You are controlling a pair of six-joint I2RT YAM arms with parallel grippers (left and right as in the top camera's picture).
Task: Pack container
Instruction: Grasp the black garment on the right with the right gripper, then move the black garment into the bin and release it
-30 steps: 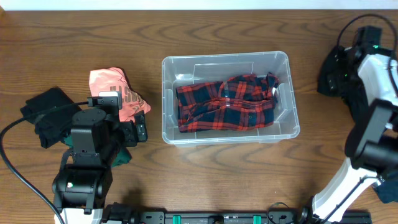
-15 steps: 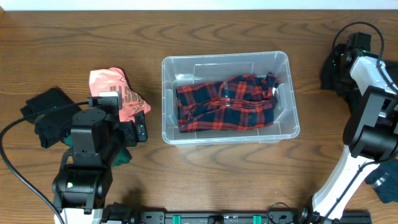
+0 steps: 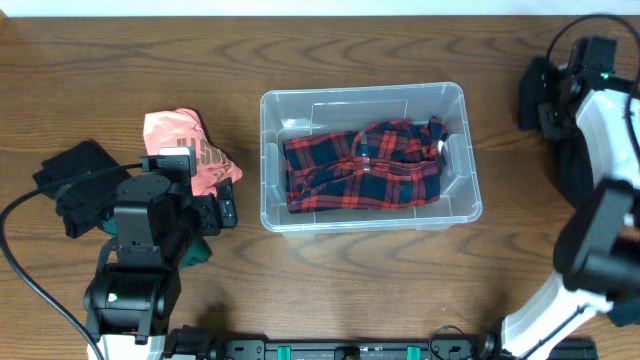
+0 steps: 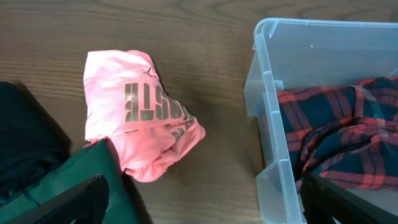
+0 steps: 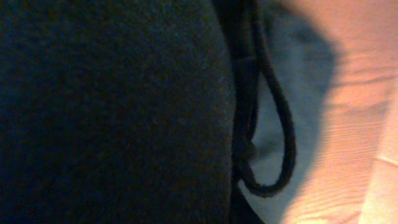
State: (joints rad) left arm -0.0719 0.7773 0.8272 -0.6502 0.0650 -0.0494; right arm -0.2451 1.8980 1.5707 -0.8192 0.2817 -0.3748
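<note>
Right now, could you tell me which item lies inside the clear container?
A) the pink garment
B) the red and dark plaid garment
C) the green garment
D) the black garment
B: the overhead view shows the plaid garment spread inside the container, while the pink garment lies outside it, to its left.

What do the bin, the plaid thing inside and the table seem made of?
Bin: clear glossy plastic, the wood shows through its walls. Plaid garment: soft matte cloth, creased and folded. Table: wood or wood-look laminate, streaked grain; which, I cannot tell.
</note>
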